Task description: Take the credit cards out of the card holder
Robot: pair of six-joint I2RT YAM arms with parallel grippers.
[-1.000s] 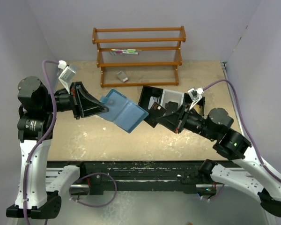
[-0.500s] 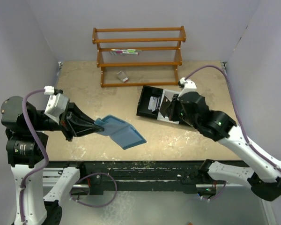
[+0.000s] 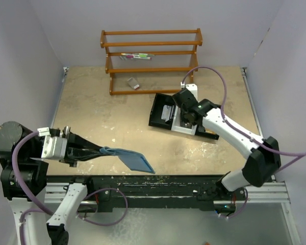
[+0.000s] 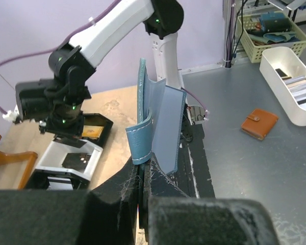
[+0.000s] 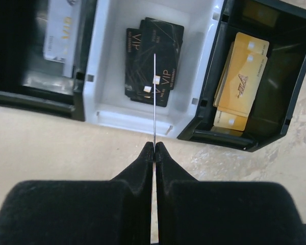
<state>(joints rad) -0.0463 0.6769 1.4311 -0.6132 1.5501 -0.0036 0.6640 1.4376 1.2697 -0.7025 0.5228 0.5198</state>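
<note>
Right hand (image 5: 154, 148) swung over the black three-compartment tray (image 3: 155, 116) at 2 o'clock, pinching a thin dark credit card (image 5: 154, 92) edge-on; left hand (image 4: 143, 173) clamps the soft teal-blue card holder (image 3: 135, 158) at 7 o'clock. I'd lower over the white bin (image 5: 112, 99) before releasing.
</note>
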